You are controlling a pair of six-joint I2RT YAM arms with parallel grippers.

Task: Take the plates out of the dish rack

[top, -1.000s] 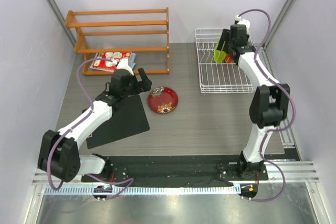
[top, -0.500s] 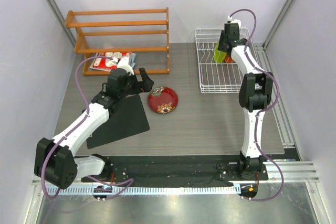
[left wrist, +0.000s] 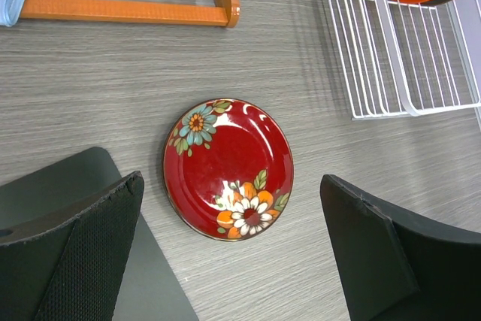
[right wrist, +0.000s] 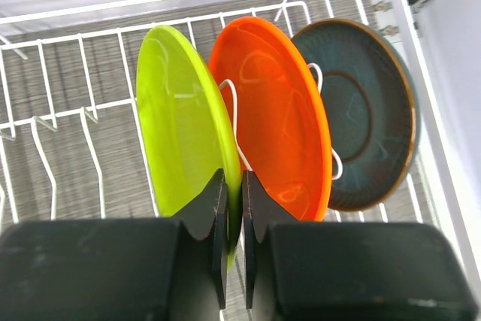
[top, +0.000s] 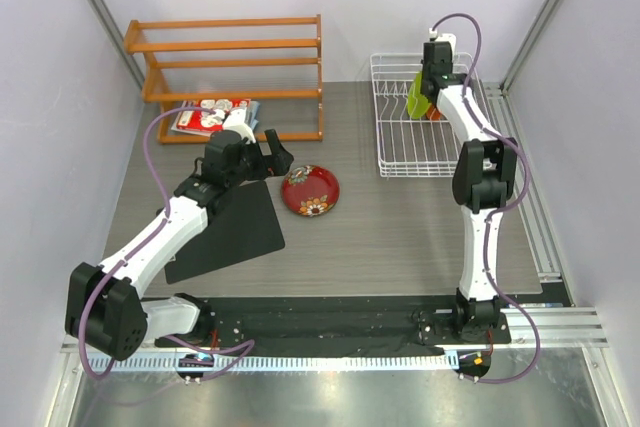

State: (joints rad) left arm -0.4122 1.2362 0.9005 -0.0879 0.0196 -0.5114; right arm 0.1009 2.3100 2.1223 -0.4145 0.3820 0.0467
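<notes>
The white wire dish rack (top: 395,142) (right wrist: 45,103) stands at the back right. A lime green plate (right wrist: 180,148) (top: 417,98), an orange plate (right wrist: 282,122) and a dark teal plate (right wrist: 361,110) stand upright in its slots. My right gripper (right wrist: 234,208) (top: 430,82) is shut on the rim of the lime green plate. A dark red flowered plate (top: 310,190) (left wrist: 228,168) lies flat on the table. My left gripper (left wrist: 233,253) (top: 270,155) hovers just left of it, open and holding nothing.
An orange wooden slatted shelf (top: 235,67) stands at the back left, a red-and-white booklet (top: 212,117) under it. A black mat (top: 225,232) lies under the left arm. The rack's near corner (left wrist: 406,103) shows in the left wrist view.
The right gripper moved down and to the left over the rack and shut its jaws on the lime green plate's rim. The left arm lifted slightly, then held still.
</notes>
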